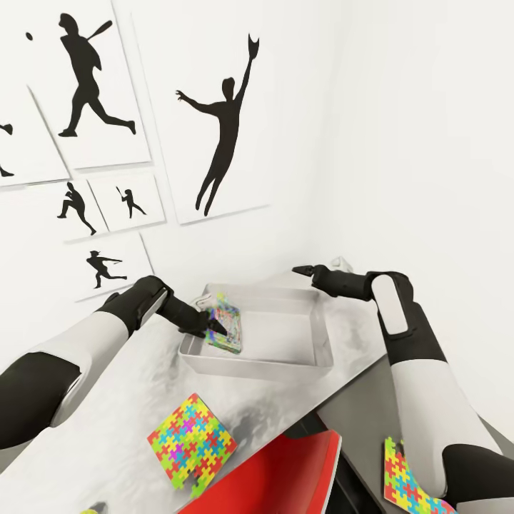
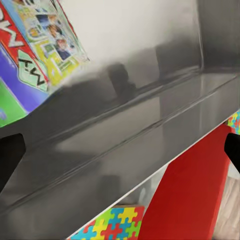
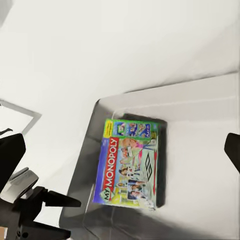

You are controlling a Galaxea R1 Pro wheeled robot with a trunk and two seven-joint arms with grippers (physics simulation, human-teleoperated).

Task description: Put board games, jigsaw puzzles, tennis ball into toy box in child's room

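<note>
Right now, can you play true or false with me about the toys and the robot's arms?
1. A board game is inside the toy box. True.
2. The toy box holds a tennis ball too. False: only the board game can be seen in it.
3. A jigsaw puzzle lies on the table in front of the toy box. True.
4. The right gripper is holding a puzzle. False: it holds nothing, above the box's far edge.
5. The left gripper is at the board game in the box. True.
6. The chair by the table is blue. False: it is red.
</note>
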